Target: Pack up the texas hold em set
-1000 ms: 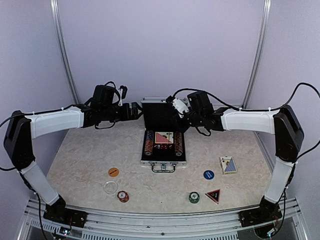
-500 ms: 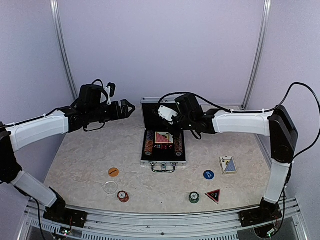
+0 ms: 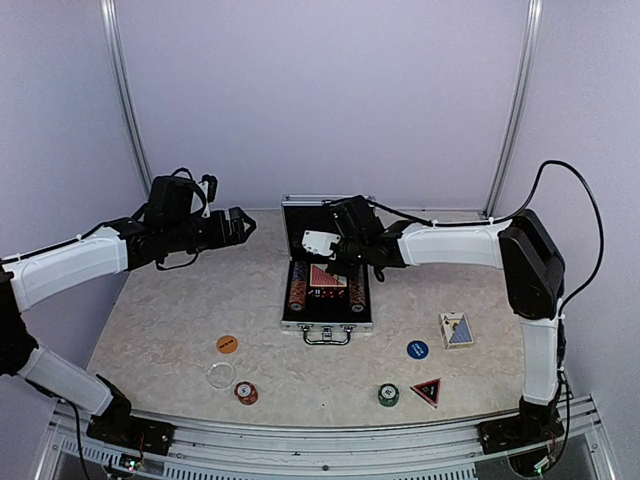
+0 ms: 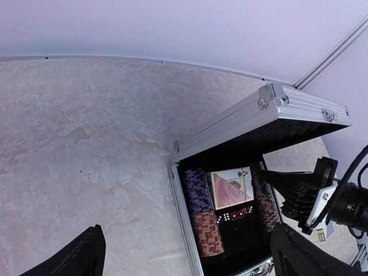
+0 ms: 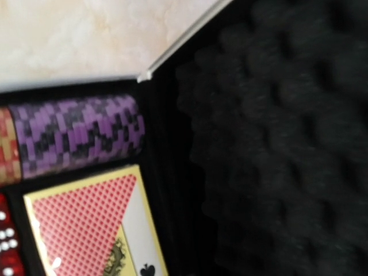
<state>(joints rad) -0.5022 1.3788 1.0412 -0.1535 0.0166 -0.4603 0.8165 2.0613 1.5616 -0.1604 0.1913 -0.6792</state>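
No lettering is legible: the red deck [image 5: 86, 218] shows only a black spade pip, and the print on the orange disc [image 3: 227, 344] is too small to read. The open silver case [image 3: 327, 324] lies on the counter [image 3: 170, 300] with chip stacks [image 4: 201, 215] inside; the blue deck [image 3: 456, 330] and triangle marker [image 3: 427, 391] lie outside it. The right pincer [image 3: 333, 256], pressed closed, reaches in under the lid. The left pincer [image 3: 241, 225] hovers spread wide, left of the case.

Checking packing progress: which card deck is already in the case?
The red-backed deck, between the chip rows in the case; the blue deck lies on the table.
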